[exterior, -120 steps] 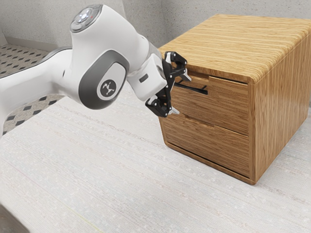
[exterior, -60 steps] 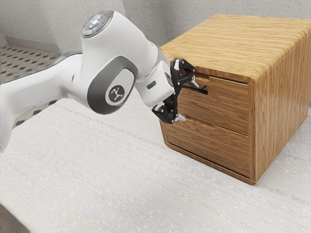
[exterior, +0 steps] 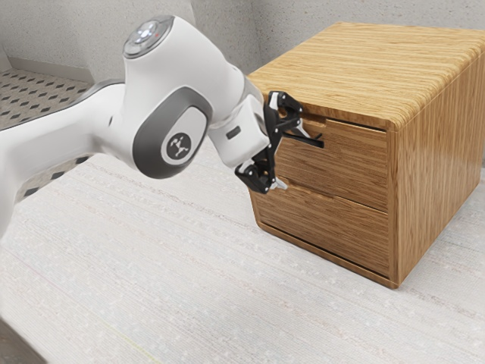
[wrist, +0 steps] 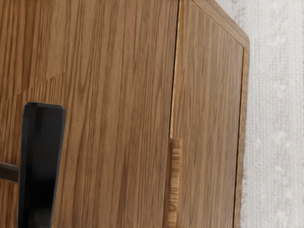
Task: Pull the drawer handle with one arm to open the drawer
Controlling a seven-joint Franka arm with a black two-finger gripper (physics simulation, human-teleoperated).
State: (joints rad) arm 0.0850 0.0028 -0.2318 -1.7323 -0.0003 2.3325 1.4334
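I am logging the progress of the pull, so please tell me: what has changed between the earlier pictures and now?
The gripper moved toward the exterior view's right, closer to the front of the top drawer. It now stands open, with the black handle between its fingers. Nothing has been gripped yet. The drawer and the cabinet stayed where they were.
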